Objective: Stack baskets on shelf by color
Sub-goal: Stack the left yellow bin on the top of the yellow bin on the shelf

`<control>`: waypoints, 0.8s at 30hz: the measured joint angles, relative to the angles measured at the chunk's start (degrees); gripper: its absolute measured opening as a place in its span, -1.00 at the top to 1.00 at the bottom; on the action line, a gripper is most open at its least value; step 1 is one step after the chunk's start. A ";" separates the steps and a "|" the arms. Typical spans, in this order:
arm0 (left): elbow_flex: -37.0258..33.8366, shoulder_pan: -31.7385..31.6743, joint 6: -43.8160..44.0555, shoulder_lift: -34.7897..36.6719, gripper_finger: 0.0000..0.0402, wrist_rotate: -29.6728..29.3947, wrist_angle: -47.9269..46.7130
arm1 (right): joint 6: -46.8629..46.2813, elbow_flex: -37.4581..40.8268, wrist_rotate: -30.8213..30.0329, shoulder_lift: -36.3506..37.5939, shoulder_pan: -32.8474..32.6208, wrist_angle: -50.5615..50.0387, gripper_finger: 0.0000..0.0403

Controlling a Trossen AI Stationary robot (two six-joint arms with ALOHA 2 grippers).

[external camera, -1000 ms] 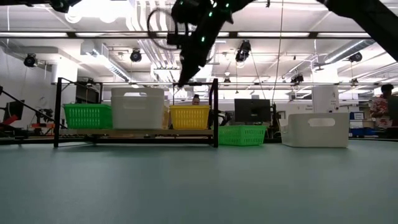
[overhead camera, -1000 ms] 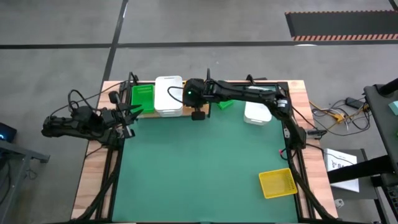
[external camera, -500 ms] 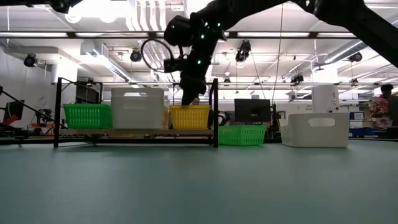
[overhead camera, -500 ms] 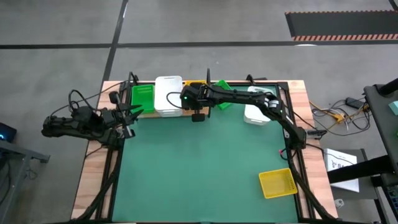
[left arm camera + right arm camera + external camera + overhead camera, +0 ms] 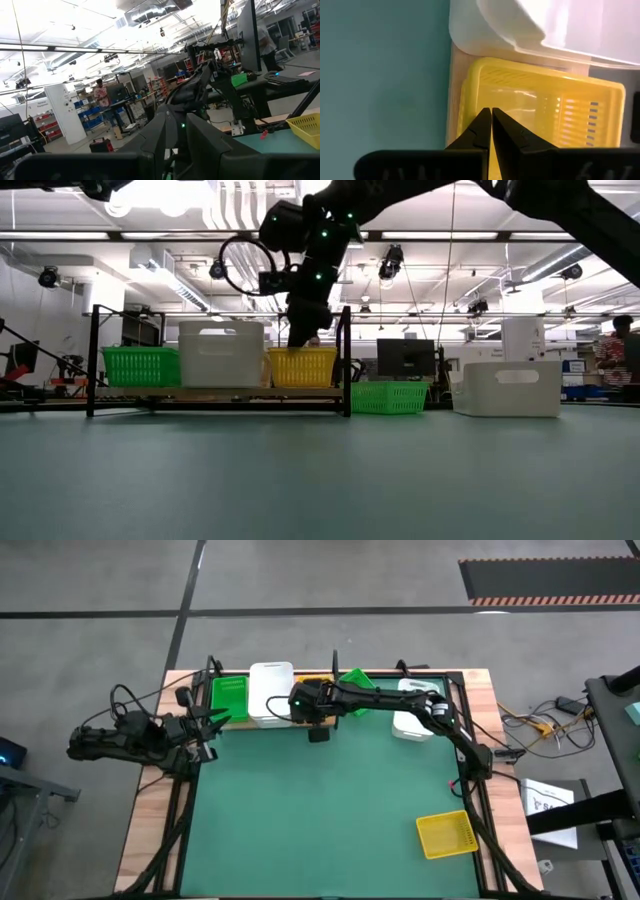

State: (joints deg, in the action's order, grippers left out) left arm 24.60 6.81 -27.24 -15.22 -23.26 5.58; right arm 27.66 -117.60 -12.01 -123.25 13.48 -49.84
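Observation:
The shelf [image 5: 200, 393] stands at the table's far edge and carries a green basket [image 5: 229, 697], a white basket [image 5: 271, 693] and a yellow basket [image 5: 555, 110], side by side on its wooden board. My right gripper [image 5: 491, 114] is shut and points steeply down into the yellow basket's near left part, its tips level with the rim [image 5: 299, 345] in the low view. My left gripper [image 5: 212, 728] waits open and holds nothing at the table's left edge, near the shelf's left end. My right gripper's shut fingertips [image 5: 485, 120] come from above, slanting down, just inside the yellow basket's near wall [image 5: 470, 100]. Whether they touch the basket, I cannot tell. The basket sits flat on the shelf board, beside the white one.
On the green mat lie a green basket [image 5: 355, 680] right of the shelf, a white basket [image 5: 413, 718] farther right and a yellow basket [image 5: 445, 835] near the front right corner. The mat's middle and left are free. A person stands in the room behind.
My right gripper has come down from above the shelf's top rail to the yellow basket's rim, drifting a little toward the near edge, and has stayed shut. The baskets have kept their places.

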 joint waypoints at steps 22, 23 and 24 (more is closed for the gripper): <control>-0.63 0.02 -0.27 -0.14 0.70 0.02 3.06 | 0.14 0.74 15.53 6.10 -3.78 -1.87 0.96; -0.63 0.00 -0.32 -0.09 0.70 0.02 3.17 | 0.68 0.76 12.77 5.64 -3.95 -2.49 0.96; -0.63 0.00 -0.35 -0.05 0.70 0.02 3.15 | 0.47 0.79 10.61 5.18 -3.99 -2.72 0.96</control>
State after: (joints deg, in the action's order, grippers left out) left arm 23.97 6.81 -27.59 -15.27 -23.24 8.73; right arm 28.13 -116.81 -1.40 -118.07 9.50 -52.57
